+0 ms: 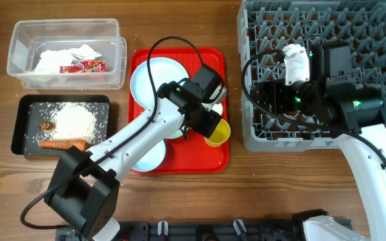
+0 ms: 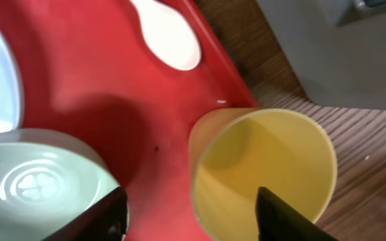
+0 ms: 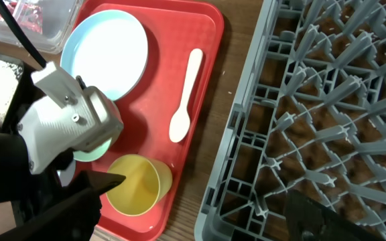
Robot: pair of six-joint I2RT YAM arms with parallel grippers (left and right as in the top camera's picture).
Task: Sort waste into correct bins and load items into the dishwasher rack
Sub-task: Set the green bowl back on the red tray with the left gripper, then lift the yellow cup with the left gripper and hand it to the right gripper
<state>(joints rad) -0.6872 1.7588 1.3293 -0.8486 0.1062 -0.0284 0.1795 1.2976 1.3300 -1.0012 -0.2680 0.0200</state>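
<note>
Straddles a wall of the yellow cup (image 2: 267,157) with the left gripper (image 2: 193,217) spread, unclenched, at the rack-side edge of the red tray (image 2: 99,80) beside the grey rack (image 3: 327,100); holds the right gripper (image 3: 206,189) wide, empty, above that rack.

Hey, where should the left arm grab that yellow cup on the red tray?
Take the yellow cup by its rim wall from above, one jaw inside, one outside: it stands upright with its mouth open upward.
</note>
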